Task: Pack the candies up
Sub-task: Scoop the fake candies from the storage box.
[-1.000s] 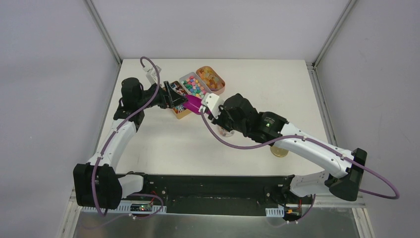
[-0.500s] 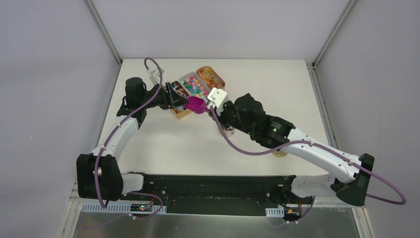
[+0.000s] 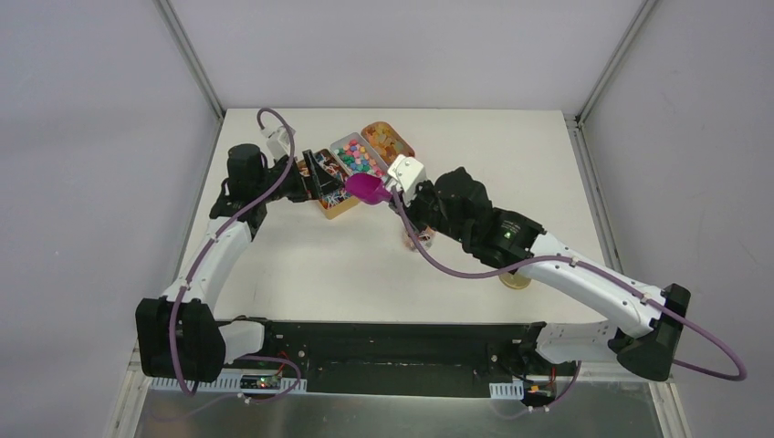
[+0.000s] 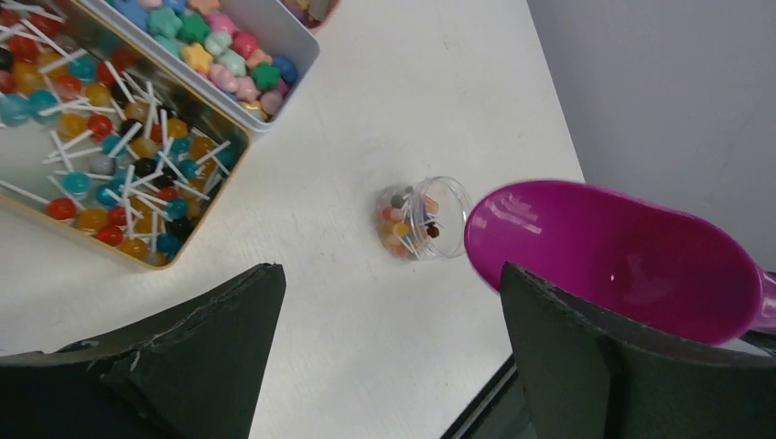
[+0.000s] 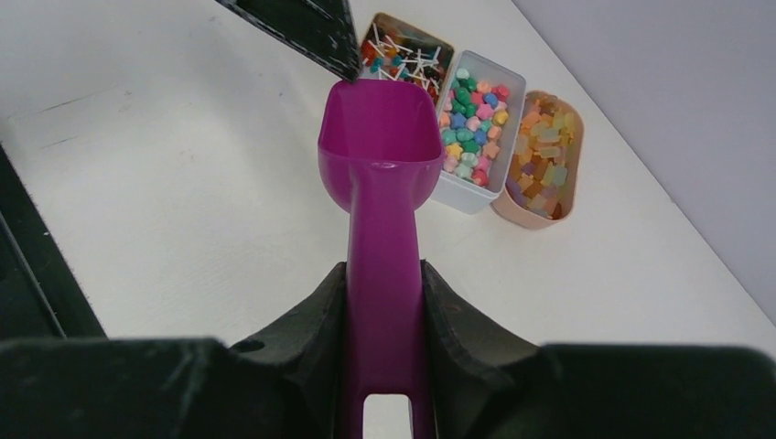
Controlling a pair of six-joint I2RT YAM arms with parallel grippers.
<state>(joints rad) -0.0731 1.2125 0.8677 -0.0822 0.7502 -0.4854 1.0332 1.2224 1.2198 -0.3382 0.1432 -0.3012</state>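
Note:
The candies (image 4: 110, 155) are tiny round sweets on white sticks, in red, blue and orange, heaped in a gold tin (image 3: 336, 206) that also shows in the right wrist view (image 5: 403, 50). A small clear jar (image 4: 416, 219) holding a few of them lies on the table, seen from above (image 3: 418, 239) under the right arm. My right gripper (image 5: 384, 274) is shut on the handle of an empty purple scoop (image 5: 380, 137), held in the air beside the gold tin (image 3: 365, 189). My left gripper (image 4: 392, 270) is open and empty above the table beside the tin (image 3: 319, 178).
A white tin (image 3: 358, 157) of star-shaped sweets (image 4: 220, 46) and an orange tin (image 3: 388, 141) of gummies (image 5: 544, 155) stand behind the gold tin. A round gold lid (image 3: 516, 279) lies under the right forearm. The scoop's rim sits close to the left gripper's finger (image 5: 311, 32).
My right arm has carried the scoop a little farther from the base, toward the tins. The left gripper has shifted slightly and stays open.

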